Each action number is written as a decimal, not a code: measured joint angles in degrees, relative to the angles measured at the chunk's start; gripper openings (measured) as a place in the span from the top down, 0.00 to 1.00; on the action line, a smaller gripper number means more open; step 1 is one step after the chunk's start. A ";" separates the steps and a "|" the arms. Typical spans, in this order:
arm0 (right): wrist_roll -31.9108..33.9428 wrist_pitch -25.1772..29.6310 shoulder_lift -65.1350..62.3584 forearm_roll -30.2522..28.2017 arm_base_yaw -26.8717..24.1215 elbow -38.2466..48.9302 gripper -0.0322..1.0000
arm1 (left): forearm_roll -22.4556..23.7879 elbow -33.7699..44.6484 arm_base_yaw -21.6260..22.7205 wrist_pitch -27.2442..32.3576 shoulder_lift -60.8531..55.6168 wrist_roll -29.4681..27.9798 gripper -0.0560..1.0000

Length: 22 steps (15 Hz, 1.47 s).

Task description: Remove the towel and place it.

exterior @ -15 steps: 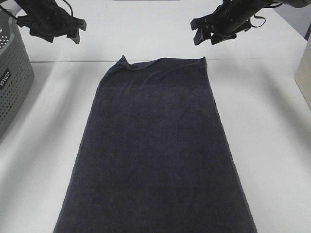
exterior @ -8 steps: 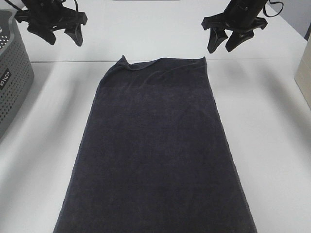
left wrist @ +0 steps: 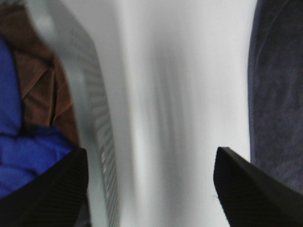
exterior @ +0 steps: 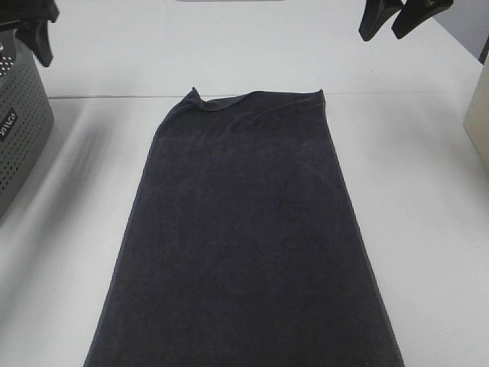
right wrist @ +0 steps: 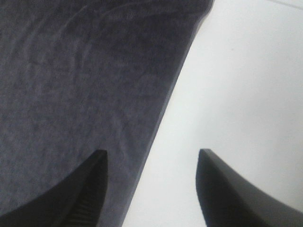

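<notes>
The towel is a large dark charcoal cloth spread flat down the middle of the white table, with a small fold at its far left corner. It also shows in the right wrist view as the towel and along one edge of the left wrist view as the towel. My left gripper is high at the top left corner, above the basket, open and empty. My right gripper hangs at the top right, above and beyond the towel's far right corner, open with nothing between its fingers.
A grey perforated basket stands at the left edge; the left wrist view shows blue cloth and brown cloth inside it. A pale box edge sits at the far right. The white table surrounds the towel.
Both arms have risen and drawn outward toward the top corners, the left toward the basket and the right to the upper right. The towel has not moved.
</notes>
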 joint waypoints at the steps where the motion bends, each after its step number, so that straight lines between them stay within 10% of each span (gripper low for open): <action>1: 0.40 0.00 -4.07 0.00 0.00 5.16 0.43 | 0.06 6.36 2.01 0.00 -4.70 0.00 0.29; 11: 6.25 -0.06 -41.54 0.00 0.00 53.46 0.43 | 0.63 48.47 9.34 -3.72 -49.79 0.00 0.29; 22: 6.25 -3.09 -80.67 -1.72 0.00 82.16 0.43 | -0.06 75.52 9.34 0.57 -90.81 0.00 0.29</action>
